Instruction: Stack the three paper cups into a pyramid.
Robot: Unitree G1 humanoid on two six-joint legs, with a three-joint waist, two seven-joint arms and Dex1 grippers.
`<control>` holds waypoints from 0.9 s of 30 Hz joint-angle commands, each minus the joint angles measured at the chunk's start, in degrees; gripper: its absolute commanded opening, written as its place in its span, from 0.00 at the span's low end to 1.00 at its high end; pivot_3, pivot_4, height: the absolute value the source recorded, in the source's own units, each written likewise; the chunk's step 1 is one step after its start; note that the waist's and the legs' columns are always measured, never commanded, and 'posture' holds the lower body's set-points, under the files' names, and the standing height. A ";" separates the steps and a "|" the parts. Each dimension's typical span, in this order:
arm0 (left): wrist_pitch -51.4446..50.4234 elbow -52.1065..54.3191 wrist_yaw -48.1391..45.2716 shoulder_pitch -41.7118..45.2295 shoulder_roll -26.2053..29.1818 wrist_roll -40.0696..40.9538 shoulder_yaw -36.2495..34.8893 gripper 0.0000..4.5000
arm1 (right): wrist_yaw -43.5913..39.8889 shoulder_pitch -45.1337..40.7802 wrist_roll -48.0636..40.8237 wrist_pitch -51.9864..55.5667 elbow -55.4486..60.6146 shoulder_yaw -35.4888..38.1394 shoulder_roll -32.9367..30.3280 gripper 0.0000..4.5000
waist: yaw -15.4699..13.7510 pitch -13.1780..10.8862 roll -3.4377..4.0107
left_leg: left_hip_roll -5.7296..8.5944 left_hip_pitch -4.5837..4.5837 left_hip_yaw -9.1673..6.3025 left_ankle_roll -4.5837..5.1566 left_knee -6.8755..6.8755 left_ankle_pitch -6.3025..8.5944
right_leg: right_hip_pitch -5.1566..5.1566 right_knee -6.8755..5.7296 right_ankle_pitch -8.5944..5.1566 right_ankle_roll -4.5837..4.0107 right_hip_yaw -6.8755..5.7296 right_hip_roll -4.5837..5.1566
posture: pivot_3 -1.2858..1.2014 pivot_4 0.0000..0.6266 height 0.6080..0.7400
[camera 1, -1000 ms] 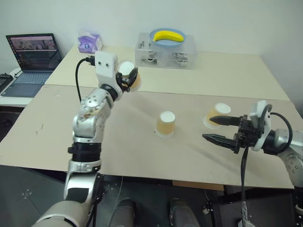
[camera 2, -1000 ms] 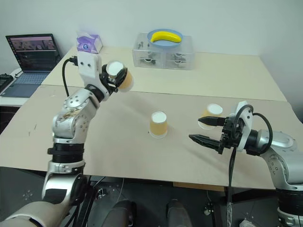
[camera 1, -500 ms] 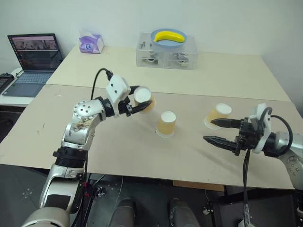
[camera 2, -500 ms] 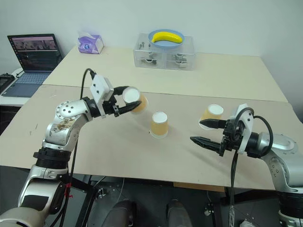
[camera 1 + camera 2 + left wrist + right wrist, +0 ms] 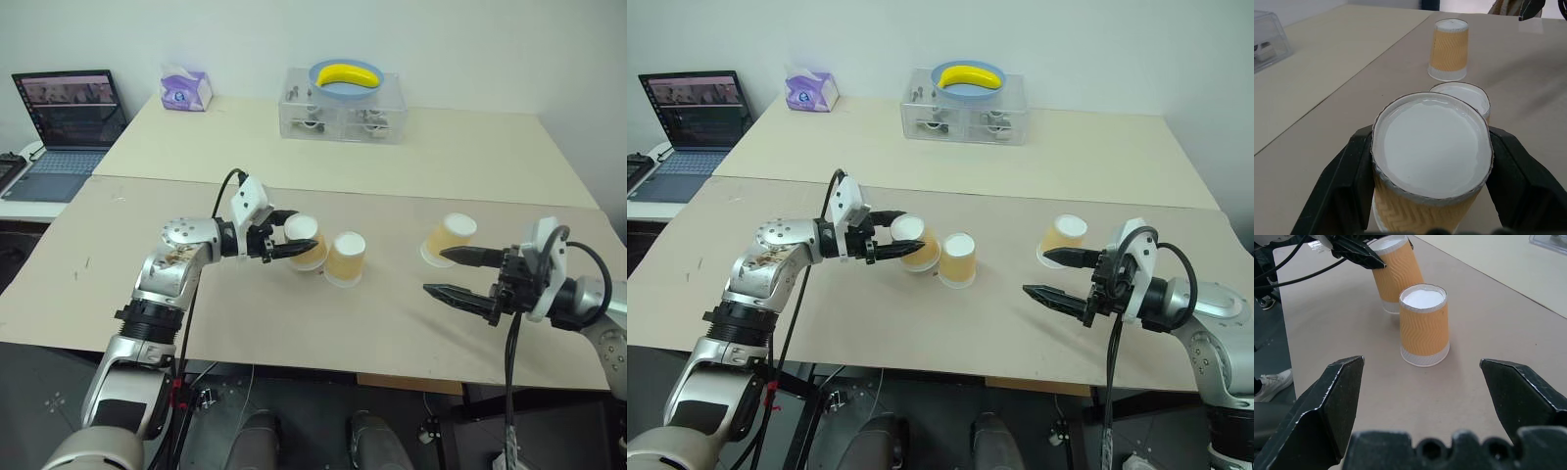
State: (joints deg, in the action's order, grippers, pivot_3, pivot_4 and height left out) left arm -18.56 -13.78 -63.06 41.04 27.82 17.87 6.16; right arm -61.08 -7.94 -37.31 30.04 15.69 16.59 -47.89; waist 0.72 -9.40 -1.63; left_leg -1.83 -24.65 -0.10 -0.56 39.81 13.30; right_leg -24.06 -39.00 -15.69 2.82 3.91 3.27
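A lab or office: plain tables [image 5: 460,157], an open laptop [image 5: 67,127] (screen lit), white walls.

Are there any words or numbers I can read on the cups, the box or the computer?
No text here can be read.
Cups: only a zigzag pattern, no words.
Tissue box: a round blue mark, too small to read.
Laptop screen: lit, with lines too blurred to read.
Clear box and banana: no labels to be seen.
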 commanded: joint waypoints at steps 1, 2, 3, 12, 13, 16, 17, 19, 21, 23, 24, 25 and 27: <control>2.15 -0.92 -0.52 1.79 0.57 -0.76 -0.62 0.67 | 0.12 0.32 -1.68 -0.16 2.19 2.94 -0.92 1.00 | -0.01 0.00 0.00 | 0.00 0.00 0.00 0.00 0.00 0.00 | 0.00 0.00 0.00 0.00 0.00 0.00 | 0.52 0.24 0.65; 2.38 -1.28 -0.56 2.00 0.54 -0.93 -0.60 0.67 | 0.14 0.37 -1.73 -0.14 2.25 3.01 -0.93 1.00 | -0.01 0.00 0.00 | 0.00 0.00 0.00 0.00 0.00 0.00 | 0.00 0.00 0.00 0.00 0.00 0.00 | 0.52 0.24 0.65; 3.28 -1.67 -0.38 2.12 0.55 -1.61 -0.40 0.67 | 0.18 0.49 -1.78 -0.09 2.37 3.15 -0.93 1.00 | -0.01 0.00 0.00 | 0.00 0.00 0.00 0.00 0.00 0.00 | 0.00 0.00 0.00 0.00 0.00 0.00 | 0.52 0.24 0.65; 5.39 -3.19 -0.11 2.66 -1.18 -3.67 0.57 0.67 | 0.15 0.57 -1.88 0.31 2.74 3.41 -1.09 1.00 | -0.02 0.00 0.00 | 0.00 0.00 0.00 0.00 0.00 0.00 | 0.00 0.00 0.00 0.00 0.00 0.00 | 0.52 0.24 0.65; 5.28 -3.06 -0.30 2.56 -1.44 -3.61 0.70 0.67 | 0.16 0.51 -1.92 0.39 2.76 3.40 -1.10 1.00 | -0.02 0.00 0.00 | 0.00 0.00 0.00 0.00 0.00 0.00 | 0.00 0.00 0.00 0.00 0.00 0.00 | 0.52 0.24 0.65; 4.81 -2.79 -1.03 2.23 -1.69 -3.76 1.27 0.67 | 0.29 0.19 -2.03 0.57 2.71 3.30 -1.07 1.00 | -0.01 0.00 0.00 | 0.00 0.00 0.00 0.00 0.00 0.00 | 0.00 0.00 0.00 0.00 0.00 0.00 | 0.52 0.24 0.65; 4.68 -2.75 -1.22 2.12 -1.61 -3.96 1.47 0.67 | 0.33 0.13 -2.10 0.66 2.74 3.29 -1.07 1.00 | -0.01 0.00 0.00 | 0.00 0.00 0.00 0.00 0.00 0.00 | 0.00 0.00 0.00 0.00 0.00 0.00 | 0.52 0.24 0.65; 4.95 -2.95 -1.51 2.00 -1.45 -4.35 1.77 0.67 | 0.46 0.13 -1.89 0.65 2.63 3.20 -1.11 1.00 | -0.01 0.00 0.00 | 0.00 0.00 0.00 0.00 0.00 0.00 | 0.00 0.00 0.00 0.00 0.00 0.00 | 0.52 0.24 0.65; 4.95 -3.10 -1.74 2.09 -1.47 -4.30 1.77 0.67 | 0.56 0.12 -1.82 0.66 2.65 3.13 -1.14 1.00 | -0.01 0.00 0.00 | 0.00 0.00 0.00 0.00 0.00 0.00 | 0.00 0.00 0.00 0.00 0.00 0.00 | 0.52 0.24 0.65; 4.90 -3.10 -1.93 2.16 -1.50 -4.36 1.90 0.67 | 0.70 0.09 -1.92 0.76 2.70 3.14 -1.10 1.00 | -0.01 0.00 0.00 | 0.00 0.00 0.00 0.00 0.00 0.00 | 0.00 -0.01 0.00 0.00 0.00 0.00 | 0.52 0.24 0.65; 4.92 -3.12 -1.96 2.20 -1.52 -4.53 2.06 0.67 | 0.70 0.12 -1.93 0.74 2.72 3.15 -1.09 1.00 | -0.01 0.00 0.00 | 0.00 0.00 0.00 0.00 0.00 0.00 | 0.00 -0.01 0.00 0.00 0.00 0.00 | 0.52 0.24 0.65; 4.95 -3.14 -1.97 2.22 -1.54 -4.66 2.16 0.67 | 0.69 0.16 -1.93 0.71 2.72 3.15 -1.09 1.00 | -0.01 0.00 0.00 | 0.00 0.00 0.00 0.00 0.00 0.00 | 0.00 0.00 0.00 0.00 0.00 0.00 | 0.52 0.24 0.65; 4.96 -3.16 -1.98 2.24 -1.55 -4.77 2.23 0.67 | 0.67 0.19 -1.91 0.67 2.73 3.15 -1.09 1.00 | -0.01 0.00 0.00 | 0.00 0.00 0.00 0.00 0.00 0.00 | 0.00 0.00 0.00 0.00 0.00 0.00 | 0.52 0.24 0.65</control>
State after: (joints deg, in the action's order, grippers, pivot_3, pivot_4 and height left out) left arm -14.31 -18.06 -64.74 42.43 26.13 13.30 8.52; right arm -60.62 -7.17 -37.56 30.52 16.72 17.43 -47.93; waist 0.71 -9.40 -1.63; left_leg -1.83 -24.65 -0.10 -0.56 39.81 13.30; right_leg -24.06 -39.01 -15.69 2.82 3.91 3.27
